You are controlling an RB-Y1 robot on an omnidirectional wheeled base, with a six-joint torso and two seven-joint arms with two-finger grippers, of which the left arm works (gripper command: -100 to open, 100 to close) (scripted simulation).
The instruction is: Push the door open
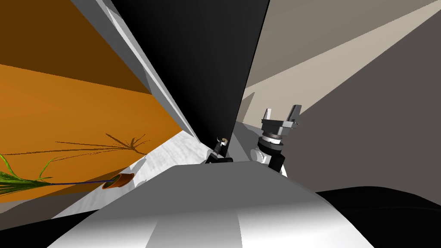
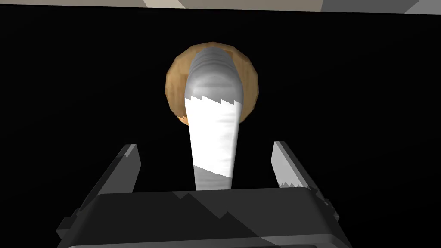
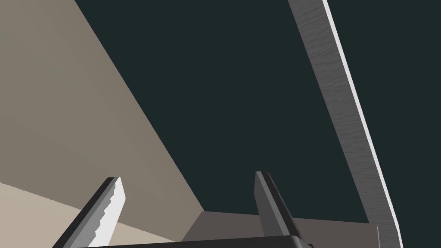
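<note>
left gripper [image 2: 204,145] fingers apart, straddling lever handle [image 2: 213,99] on dark door [image 1: 194,64], not clamped. guessing placed to shove door there. right gripper [image 1: 281,110] apart too, raised beside door, out of way.

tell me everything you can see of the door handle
The door handle is a rounded lever, silver grey to bright white and metal-looking, projecting from a round tan rosette on the black door. It points straight toward the left end effector and runs between its open fingers with a gap on each side, so neither touches it. Its near end reaches the end effector's dark body; contact there cannot be told.
</note>
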